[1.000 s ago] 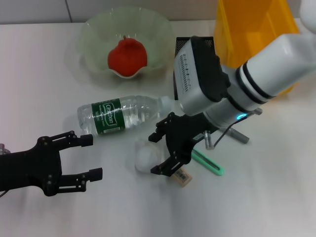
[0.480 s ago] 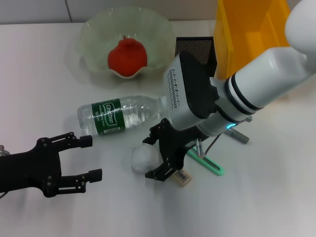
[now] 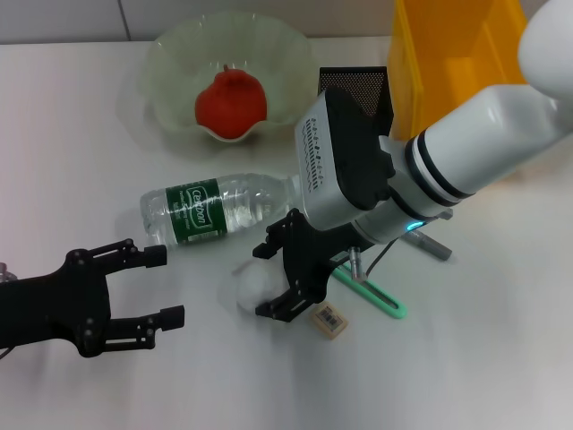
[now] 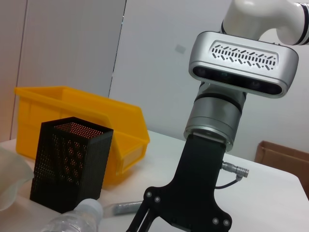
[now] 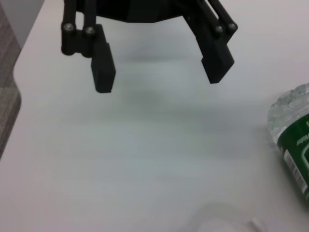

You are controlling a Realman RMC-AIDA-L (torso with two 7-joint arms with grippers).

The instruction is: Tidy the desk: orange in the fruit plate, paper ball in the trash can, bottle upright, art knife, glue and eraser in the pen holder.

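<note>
The white paper ball lies on the table in front of the lying bottle. My right gripper is open, its fingers reaching around the ball's right side; the ball also shows in the right wrist view. The eraser, the green art knife and the grey glue stick lie under and beside my right arm. The orange sits in the fruit plate. The black pen holder and the yellow trash can stand at the back right. My left gripper is open and empty at the front left.
The left wrist view shows the pen holder, the yellow trash can, the bottle's cap and my right arm. The right wrist view shows the left gripper far off and the bottle.
My right gripper has moved left and down to the paper ball. The ball sits slightly further left than before. The left arm has not moved.
</note>
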